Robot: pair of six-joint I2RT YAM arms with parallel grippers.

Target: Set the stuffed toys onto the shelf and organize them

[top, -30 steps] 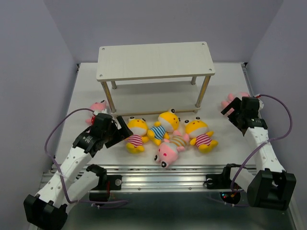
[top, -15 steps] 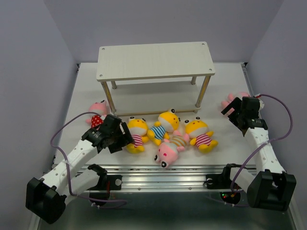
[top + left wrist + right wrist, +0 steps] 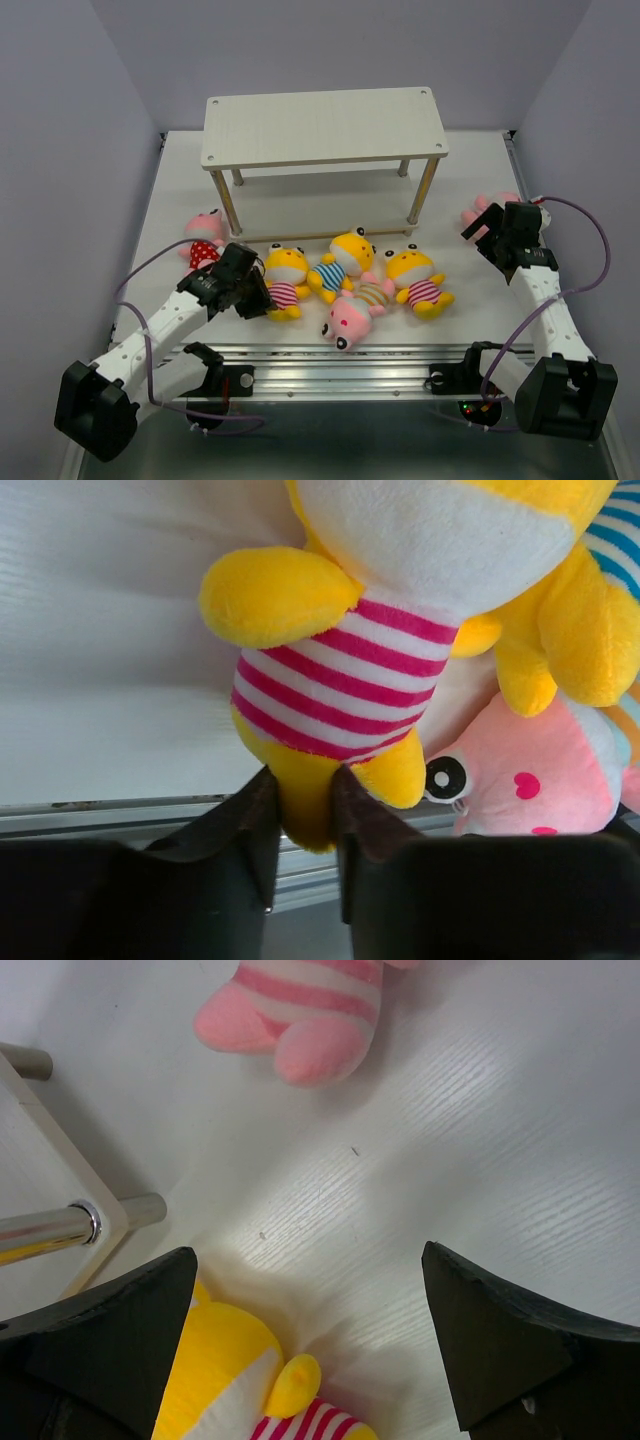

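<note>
The yellow toy in the pink-striped shirt (image 3: 330, 670) is soft plush, with a short fuzzy pile on the limbs and smoother striped cloth on the body. The pink toy (image 3: 530, 780) has the same matt fleece. The left gripper (image 3: 305, 790) looks like matt black plastic, faintly grainy. The shelf (image 3: 322, 125) is pale wood, fine-grained and matt; its leg (image 3: 45, 1228) is shiny polished metal. The table (image 3: 420, 1140) is white with a faint linear grain and soft sheen, perhaps laminate

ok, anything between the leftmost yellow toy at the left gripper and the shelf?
Nothing visible. The left gripper pinches the leftmost yellow toy by a leg, and nothing lies between it and the shelf. The front-left shelf leg stands just left of that path.
</note>
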